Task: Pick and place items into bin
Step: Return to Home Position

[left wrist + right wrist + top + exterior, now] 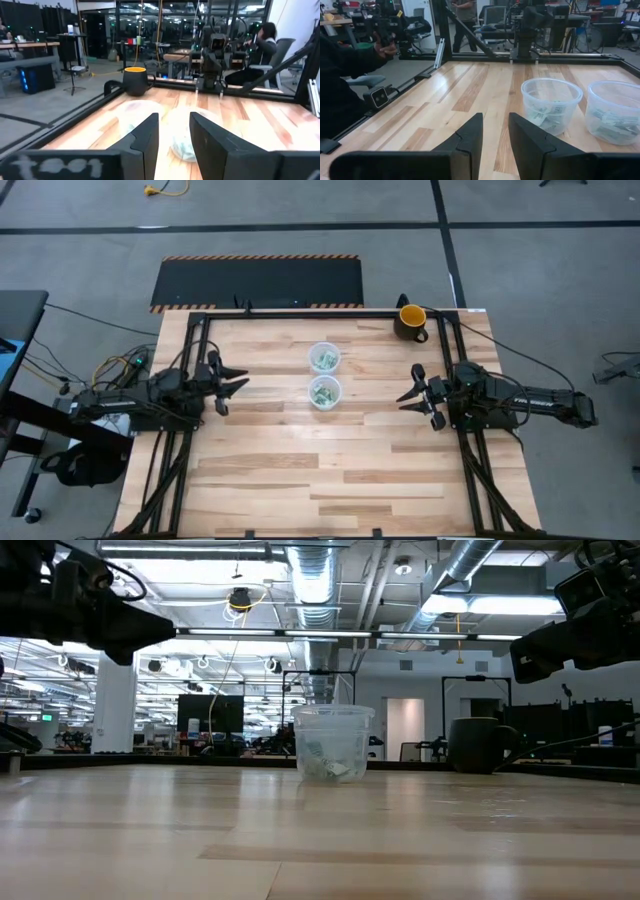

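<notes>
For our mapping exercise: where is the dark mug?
High view: the dark mug stands at the far right corner of the table, beyond the right gripper.

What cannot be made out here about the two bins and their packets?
High view: packets are too small to count in the upper bin or lower bin.
Low view: the lower bin stands in front and hides the upper bin.
Left wrist view: the open left claw covers part of both bins.
Right wrist view: past the open right claw, the picture edge cuts off the upper bin.
</notes>
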